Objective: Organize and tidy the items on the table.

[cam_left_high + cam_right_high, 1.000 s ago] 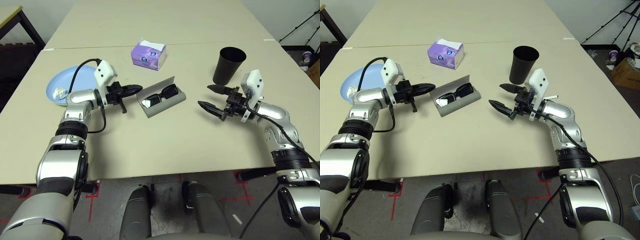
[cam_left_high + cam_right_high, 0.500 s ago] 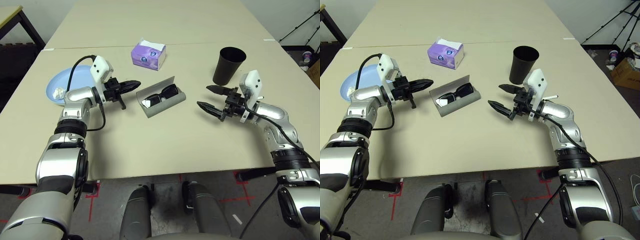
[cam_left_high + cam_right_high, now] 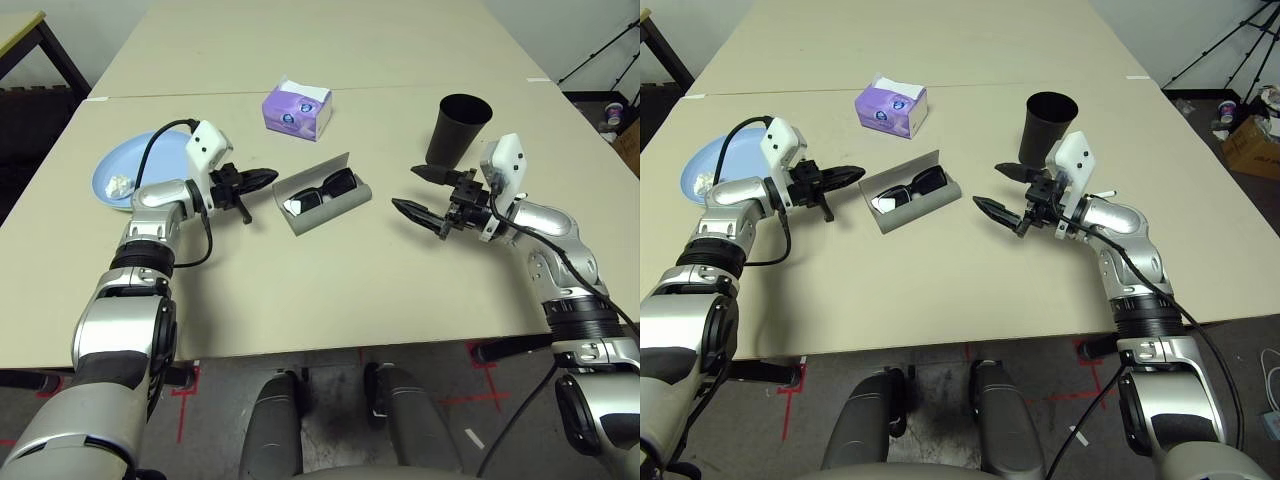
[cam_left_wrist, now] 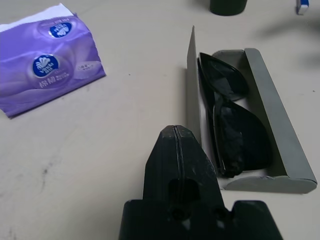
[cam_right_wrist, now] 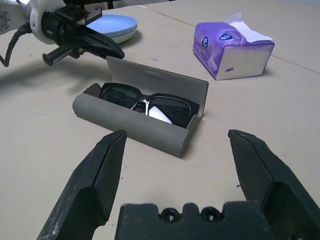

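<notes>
The grey glasses case (image 3: pixel 345 199) lies open at the table's middle with the black sunglasses (image 3: pixel 322 189) inside, its lid standing up behind them. My left gripper (image 3: pixel 270 176) is shut and empty, its tip just left of the case's end and apart from it. To the right of the case, my right gripper (image 3: pixel 409 189) is open and empty, a short gap away and pointing at it. The black cup (image 3: pixel 459 130) stands upright behind the right gripper. A light blue plate (image 3: pixel 150 158) at the far left holds the crumpled white tissue (image 3: pixel 120 185).
A purple tissue box (image 3: pixel 297 108) sits behind the case. A white pen (image 3: pixel 1102 194) lies by my right wrist. The table (image 3: pixel 330 290) has bare beige top in front of the case. A seam to a second table runs behind the box.
My right gripper has edged slightly left towards the case. My left gripper drew back a little and returned close to where it was. The case and the other things have not moved.
</notes>
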Controlling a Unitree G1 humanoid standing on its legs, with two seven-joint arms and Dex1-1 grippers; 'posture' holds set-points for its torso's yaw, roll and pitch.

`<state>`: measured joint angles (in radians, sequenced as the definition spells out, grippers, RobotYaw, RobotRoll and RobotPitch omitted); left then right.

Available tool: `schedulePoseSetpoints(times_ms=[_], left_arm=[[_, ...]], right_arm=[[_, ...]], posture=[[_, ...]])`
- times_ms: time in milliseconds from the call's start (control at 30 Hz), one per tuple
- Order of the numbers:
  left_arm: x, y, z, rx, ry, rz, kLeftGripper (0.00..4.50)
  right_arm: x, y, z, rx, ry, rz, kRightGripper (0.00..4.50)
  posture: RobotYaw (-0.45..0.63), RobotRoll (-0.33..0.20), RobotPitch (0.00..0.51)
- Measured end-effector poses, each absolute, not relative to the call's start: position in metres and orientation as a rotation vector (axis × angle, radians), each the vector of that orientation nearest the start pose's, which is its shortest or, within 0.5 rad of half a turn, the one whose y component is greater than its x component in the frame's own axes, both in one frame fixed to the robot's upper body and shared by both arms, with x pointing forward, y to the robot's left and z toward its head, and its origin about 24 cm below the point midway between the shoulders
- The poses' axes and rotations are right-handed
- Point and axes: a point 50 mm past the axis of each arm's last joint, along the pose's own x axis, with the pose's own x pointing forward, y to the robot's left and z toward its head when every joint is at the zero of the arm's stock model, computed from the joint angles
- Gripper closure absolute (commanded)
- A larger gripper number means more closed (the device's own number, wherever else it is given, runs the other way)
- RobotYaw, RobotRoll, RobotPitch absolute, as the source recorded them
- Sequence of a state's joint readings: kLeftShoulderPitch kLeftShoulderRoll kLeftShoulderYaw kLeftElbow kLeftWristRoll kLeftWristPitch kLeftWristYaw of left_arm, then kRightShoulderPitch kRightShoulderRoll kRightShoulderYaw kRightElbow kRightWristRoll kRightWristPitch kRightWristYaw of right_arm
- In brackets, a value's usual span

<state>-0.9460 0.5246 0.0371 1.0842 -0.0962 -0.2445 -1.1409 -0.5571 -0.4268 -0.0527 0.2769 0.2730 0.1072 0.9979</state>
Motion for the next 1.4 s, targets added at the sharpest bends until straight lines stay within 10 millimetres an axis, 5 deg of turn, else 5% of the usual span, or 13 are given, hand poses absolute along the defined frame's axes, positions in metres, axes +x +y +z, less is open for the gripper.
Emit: schedulePoseSetpoints(times_ms=[633, 1400], left_arm=[[0.368, 0.209, 0.135, 0.359, 0.081, -1.046, 4.48], [0.349, 0.193, 0.141, 0.382, 0.023, -1.193, 4.48]], right_arm=[[0.325, -0.181, 0.141, -0.236, -0.060, 0.982, 0.00], [0.325, -0.180, 0.141, -0.246, -0.061, 0.980, 0.00]], posture=[[-0.08, 0.000, 0.168], [-0.06, 0.000, 0.165]])
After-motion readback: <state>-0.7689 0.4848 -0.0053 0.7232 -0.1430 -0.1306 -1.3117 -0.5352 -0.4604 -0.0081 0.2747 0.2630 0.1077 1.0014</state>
